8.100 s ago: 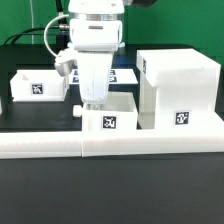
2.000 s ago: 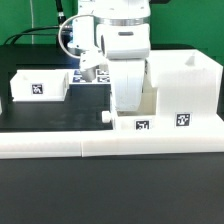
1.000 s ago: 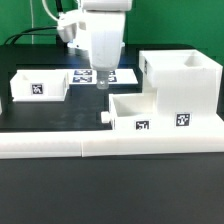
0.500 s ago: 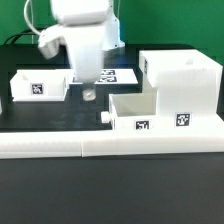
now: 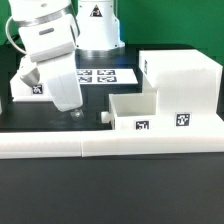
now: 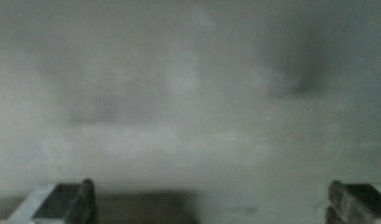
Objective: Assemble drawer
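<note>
drawer housing (image 5: 185, 80), one tray (image 5: 122, 121) touching it at 9 o'clock; gripper (image 5: 73, 110) further toward 9 o'clock, fingers (image 6: 66, 200) spread apart (wrist view).

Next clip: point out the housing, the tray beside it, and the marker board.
housing (image 5: 190, 95): exterior view, front wall above its tag.
tray (image 5: 122, 124): exterior view, front wall beside its tag.
marker board (image 5: 100, 74): exterior view, middle of the printed tags.
</note>
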